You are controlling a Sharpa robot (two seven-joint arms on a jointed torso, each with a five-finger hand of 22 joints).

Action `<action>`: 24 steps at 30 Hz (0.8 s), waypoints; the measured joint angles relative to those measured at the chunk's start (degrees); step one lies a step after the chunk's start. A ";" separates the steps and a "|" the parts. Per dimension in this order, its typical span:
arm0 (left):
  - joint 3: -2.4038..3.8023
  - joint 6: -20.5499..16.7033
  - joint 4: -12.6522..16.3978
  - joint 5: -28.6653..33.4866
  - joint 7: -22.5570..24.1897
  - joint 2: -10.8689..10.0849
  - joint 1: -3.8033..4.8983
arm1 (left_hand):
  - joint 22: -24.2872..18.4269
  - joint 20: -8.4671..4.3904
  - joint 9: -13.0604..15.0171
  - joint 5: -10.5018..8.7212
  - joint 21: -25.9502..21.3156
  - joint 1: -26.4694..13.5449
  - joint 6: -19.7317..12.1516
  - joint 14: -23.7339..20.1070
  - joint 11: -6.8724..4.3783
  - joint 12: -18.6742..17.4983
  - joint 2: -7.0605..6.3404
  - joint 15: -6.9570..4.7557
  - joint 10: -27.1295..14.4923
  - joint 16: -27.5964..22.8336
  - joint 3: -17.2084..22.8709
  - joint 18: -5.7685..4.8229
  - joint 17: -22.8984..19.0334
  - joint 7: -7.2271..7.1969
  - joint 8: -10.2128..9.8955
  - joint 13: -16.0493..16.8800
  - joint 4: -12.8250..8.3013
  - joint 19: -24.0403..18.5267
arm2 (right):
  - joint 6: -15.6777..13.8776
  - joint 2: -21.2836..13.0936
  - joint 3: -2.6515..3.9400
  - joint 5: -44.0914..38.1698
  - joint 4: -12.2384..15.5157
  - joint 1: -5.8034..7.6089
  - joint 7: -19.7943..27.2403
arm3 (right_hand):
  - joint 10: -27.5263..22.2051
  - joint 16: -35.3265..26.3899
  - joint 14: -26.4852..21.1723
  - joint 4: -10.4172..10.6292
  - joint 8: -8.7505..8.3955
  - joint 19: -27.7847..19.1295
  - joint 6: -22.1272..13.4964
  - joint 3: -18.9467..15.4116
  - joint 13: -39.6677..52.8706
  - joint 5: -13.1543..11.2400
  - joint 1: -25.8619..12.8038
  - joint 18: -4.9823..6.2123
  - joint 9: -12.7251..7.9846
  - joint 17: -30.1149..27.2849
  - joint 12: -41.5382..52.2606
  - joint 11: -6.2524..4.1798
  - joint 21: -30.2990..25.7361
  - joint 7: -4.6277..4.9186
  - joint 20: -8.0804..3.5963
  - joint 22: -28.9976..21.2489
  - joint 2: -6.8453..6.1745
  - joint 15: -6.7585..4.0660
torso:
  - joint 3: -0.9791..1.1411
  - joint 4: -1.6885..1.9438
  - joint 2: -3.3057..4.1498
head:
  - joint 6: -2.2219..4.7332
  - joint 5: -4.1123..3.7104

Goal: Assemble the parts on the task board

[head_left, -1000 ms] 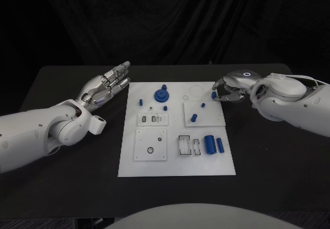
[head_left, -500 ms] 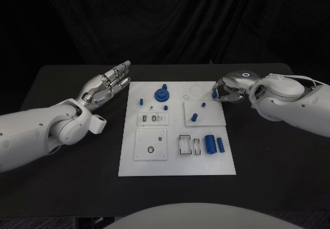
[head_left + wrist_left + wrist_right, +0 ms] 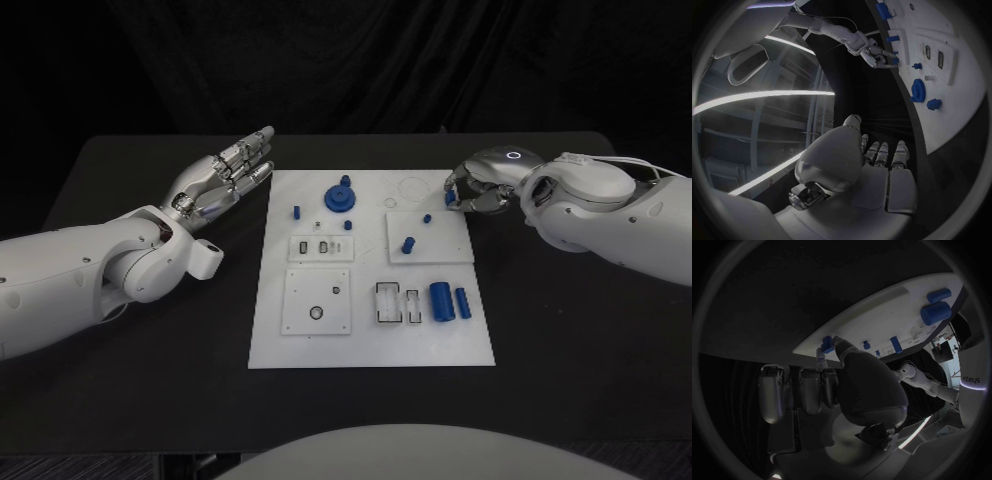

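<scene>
Black table [image 3: 144, 400] margins around task board [image 3: 368, 350]; left hand [image 3: 224, 180] splayed, right hand [image 3: 473, 192] pinching blue part [image 3: 449, 199].

Task board [image 3: 369, 345] sits mid-counter [image 3: 130, 400]; everything else placed relative to it. Left hand [image 3: 224, 178] over the counter just off the board's far-left edge, not touching it. Right hand [image 3: 479, 190] at the board's far-right corner, fingers [image 3: 459, 196] at the edge with a small part [image 3: 449, 198] pinched between them. Gear-shaped part [image 3: 339, 198] stands on the board's far middle, a small peg [image 3: 296, 212] left of it. Two cylinders [image 3: 450, 301] lie side by side on the board's near-right area. An upright peg [image 3: 407, 244] stands on the raised plate [image 3: 433, 250] at the board's right.
</scene>
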 measured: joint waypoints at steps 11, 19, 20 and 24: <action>0.00 0.05 -0.02 0.00 0.00 0.01 0.00 | 0.00 0.00 0.00 0.00 0.00 0.00 0.00 0.00 0.20 0.00 0.00 0.00 0.20 0.00 0.16 0.00 0.00 0.00 0.00 0.00 0.16 0.00 | 0.08 0.24 0.00 0.00 -0.23 -0.01 0.04 | 0.00 0.00 0.00 -0.84 1.54 0.00 4.14 0.84 0.00 2.65 1.46 0.00 0.71 0.00 0.00 0.00 -0.44 -0.37 0.00 0.00 1.46 0.00 | -0.01 -0.04 -0.01 | -0.02 0.02; 0.00 0.12 -0.12 0.00 0.00 0.02 -0.01 | 0.00 0.00 0.00 0.00 0.00 0.00 0.00 0.00 0.20 0.00 0.00 0.00 0.20 0.00 0.16 0.00 0.01 0.00 0.00 0.00 0.16 0.00 | 0.06 0.24 0.00 0.00 -0.29 -0.02 0.05 | 0.00 0.00 0.00 -1.43 2.06 0.00 5.97 1.90 0.00 4.42 2.34 0.00 1.39 0.00 0.00 0.00 -0.78 -0.64 0.00 0.00 2.21 0.00 | 0.00 -0.04 -0.01 | -0.05 0.05; 0.00 0.13 -0.15 0.00 0.00 0.03 -0.01 | 0.00 0.00 0.00 0.00 0.00 0.00 0.00 0.00 0.20 0.00 0.00 0.00 0.20 0.00 0.16 0.00 0.01 0.00 0.00 0.00 0.16 0.00 | 0.00 0.24 0.00 0.00 -0.29 -0.02 0.08 | 0.00 0.00 0.00 -1.53 2.23 0.00 6.24 2.00 0.00 4.69 2.40 0.00 1.47 0.00 0.00 0.00 -0.78 -0.70 0.00 0.00 2.27 0.00 | 0.00 -0.04 -0.01 | -0.08 0.07; 0.00 0.18 -0.23 0.00 0.00 0.08 -0.01 | 0.00 0.00 0.00 0.00 0.00 0.00 0.00 0.00 0.20 0.00 0.00 0.00 0.20 0.00 0.32 0.00 0.02 0.00 0.00 0.00 0.00 0.00 | -0.41 0.23 0.00 0.01 -0.21 -0.02 0.23 | 0.00 0.00 0.00 -1.84 2.83 0.00 6.74 2.31 0.00 5.30 2.64 0.00 1.54 0.00 0.00 0.00 -0.78 -0.38 0.00 0.00 2.52 0.00 | 0.00 -0.04 -0.01 | -0.18 0.09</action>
